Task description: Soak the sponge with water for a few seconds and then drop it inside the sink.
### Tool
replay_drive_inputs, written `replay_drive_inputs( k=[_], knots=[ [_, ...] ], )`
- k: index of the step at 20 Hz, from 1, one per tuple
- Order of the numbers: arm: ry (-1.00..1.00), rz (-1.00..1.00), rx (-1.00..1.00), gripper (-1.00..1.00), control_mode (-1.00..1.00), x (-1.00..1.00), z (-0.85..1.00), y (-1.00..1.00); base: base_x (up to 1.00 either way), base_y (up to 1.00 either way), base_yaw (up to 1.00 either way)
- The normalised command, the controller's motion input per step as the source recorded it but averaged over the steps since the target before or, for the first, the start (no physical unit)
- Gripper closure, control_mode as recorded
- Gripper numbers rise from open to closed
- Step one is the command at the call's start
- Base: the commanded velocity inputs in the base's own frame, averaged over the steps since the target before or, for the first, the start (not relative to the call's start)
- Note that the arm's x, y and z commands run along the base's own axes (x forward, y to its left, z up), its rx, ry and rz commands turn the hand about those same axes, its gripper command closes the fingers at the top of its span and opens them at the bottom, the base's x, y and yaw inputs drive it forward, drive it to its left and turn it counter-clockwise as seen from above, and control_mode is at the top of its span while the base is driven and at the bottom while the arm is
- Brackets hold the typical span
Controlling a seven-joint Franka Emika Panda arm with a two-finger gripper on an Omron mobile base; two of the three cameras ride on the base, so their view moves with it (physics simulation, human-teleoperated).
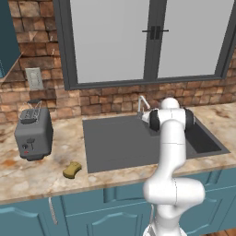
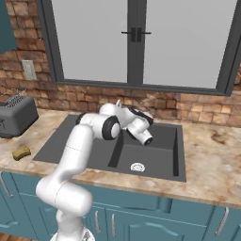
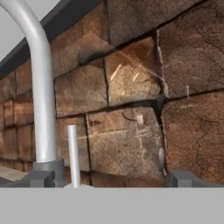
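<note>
A marbled beige counter (image 1: 32, 177) runs along a red-brown brick wall (image 1: 110, 99) under a large dark-framed window (image 1: 147, 41), with teal cabinet fronts (image 1: 92, 209) below its front edge. The sink (image 1: 115, 143), a wide dark grey recess, is set into the middle of the counter; its slim silver faucet (image 1: 142, 103) rises at the back rim. The sponge (image 1: 72, 169) lies flat on the counter near the front edge, just off the sink's front left corner and well apart from the gripper. Farther left, toward the counter's back, stands a grey toaster (image 1: 33, 133), with a pale wall outlet (image 1: 34, 78) on the bricks above it. The right base view shows what the left one hides behind the arm: the deeper right part of the basin with its small white round drain (image 2: 137, 167), and the arm's wrist reaching over the basin toward the back rim. The hand view looks straight at the bricks from close by, with the curved faucet pipe at its left and a thin white upright handle (image 3: 73, 155) just beside it. The gripper (image 3: 109, 179) stands wide, its two dark fingertips (image 3: 181, 178) far apart at the bottom of that view, with nothing between them. No water is seen at the spout.
</note>
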Motion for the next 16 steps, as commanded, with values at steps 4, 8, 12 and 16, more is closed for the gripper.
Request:
replay_drive_inputs(
  k=[4,8,12,16],
  knots=[
    [0.0,-0.06,0.0,-1.0,-1.0,0.62,0.01,-0.26,0.0,0.0,0.0],
    [0.0,-0.09,0.0,-1.0,-1.0,0.67,0.01,-0.28,0.0,0.0,0.0],
    [0.0,-0.05,-0.04,-1.0,-1.0,0.79,0.0,0.0,0.0,0.0,0.0],
    [0.01,-0.07,-0.08,-1.0,-1.0,0.73,0.0,0.0,0.0,0.0,0.0]
  ],
)
